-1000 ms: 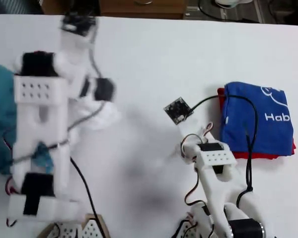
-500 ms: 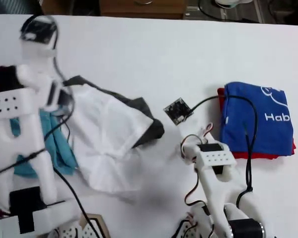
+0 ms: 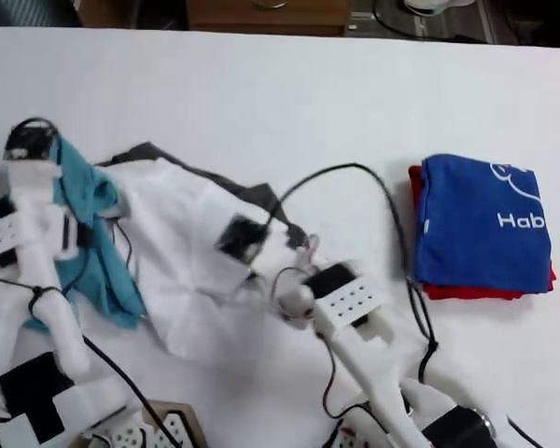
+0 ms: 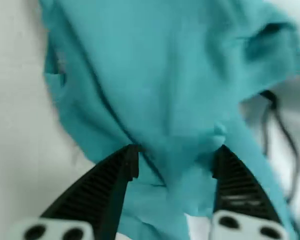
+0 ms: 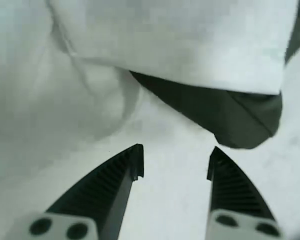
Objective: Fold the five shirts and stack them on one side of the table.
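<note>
A crumpled teal shirt [image 3: 98, 243] lies at the table's left, against my left arm [image 3: 28, 243]. My left gripper [image 4: 175, 160] is open just over the teal shirt [image 4: 165, 90], with cloth bunched between its fingers. A white shirt [image 3: 182, 271] is spread unfolded mid-table on top of a dark grey shirt [image 3: 261, 198]. My right gripper [image 5: 175, 157] is open above bare table, at the edge of the white shirt [image 5: 190, 45] and the dark grey shirt [image 5: 235, 122]. A folded blue shirt [image 3: 485, 224] rests on a folded red shirt [image 3: 467, 292] at the right.
The right arm [image 3: 345, 303] stretches from the front edge towards the table's middle, its cable [image 3: 392, 215] looping near the blue stack. Bare white table [image 3: 289, 103] spans the back. Both arm bases stand at the front edge.
My left arm swung back to the left onto the teal shirt, leaving the white and dark shirts spread out. My right arm moved left from beside the blue stack to the white shirt's edge.
</note>
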